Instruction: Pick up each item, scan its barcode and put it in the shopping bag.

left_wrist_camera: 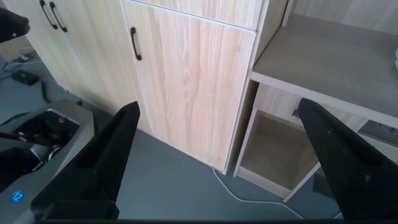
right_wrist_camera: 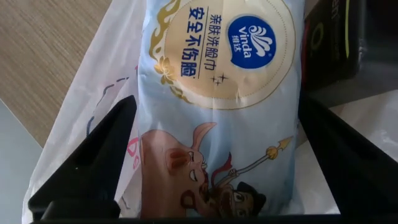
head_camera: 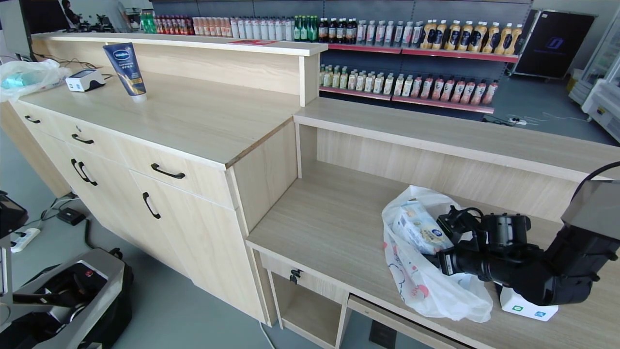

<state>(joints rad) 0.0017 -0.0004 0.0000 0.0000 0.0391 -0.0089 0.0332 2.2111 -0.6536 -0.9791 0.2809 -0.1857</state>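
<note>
A white plastic shopping bag lies on the low counter at the right. In it rests a pale blue tissue pack with a cartoon print. My right gripper is at the bag's mouth, open, its fingers standing on either side of the pack. A blue tube stands upright on the high counter at the far left. My left gripper hangs open and empty above the floor, facing the cabinet doors.
A white scanner box sits beneath my right arm, beside the bag. A dark box lies in the bag next to the pack. On the high counter are a small white device and another plastic bag. Drink shelves line the back.
</note>
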